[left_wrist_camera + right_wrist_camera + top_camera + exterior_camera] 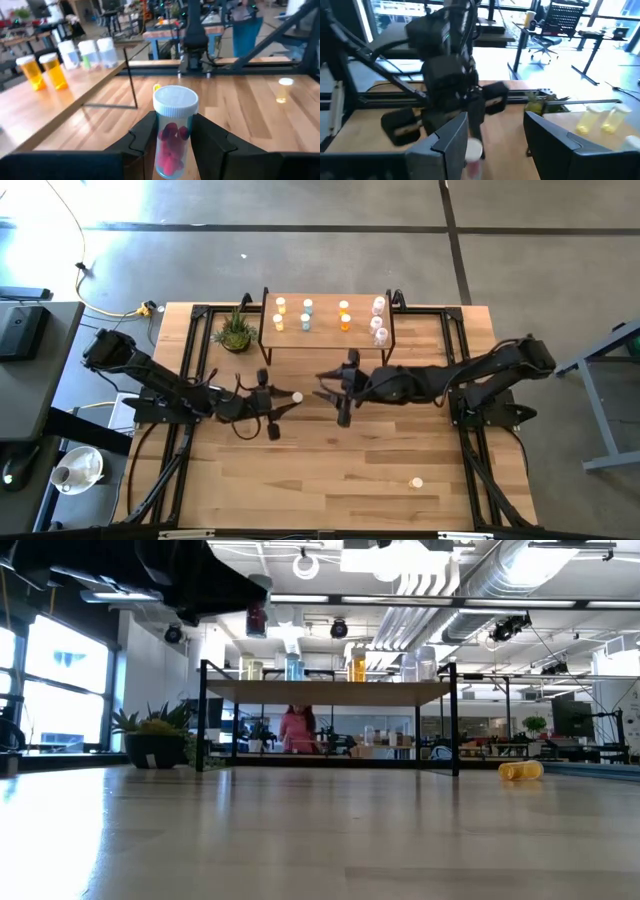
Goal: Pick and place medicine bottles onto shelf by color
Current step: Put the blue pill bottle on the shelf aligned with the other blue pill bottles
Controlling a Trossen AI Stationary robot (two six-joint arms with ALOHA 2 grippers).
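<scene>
Left gripper (172, 142) clamped on red-pill bottle (172, 130), lifted in front of shelf (325, 340), presumably bound for the pinkish group there. Right gripper (492, 135) nearby, partly open, empty.

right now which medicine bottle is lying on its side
The yellow bottle on the table, to the right of the shelf. The shelf's bottles stand upright, and so does the one in the left gripper's fingers.

Wood table (330, 470): shelf (325, 332) with bottles (345, 321), potted plant (236, 332), two yellow bottles (416, 482).
</scene>
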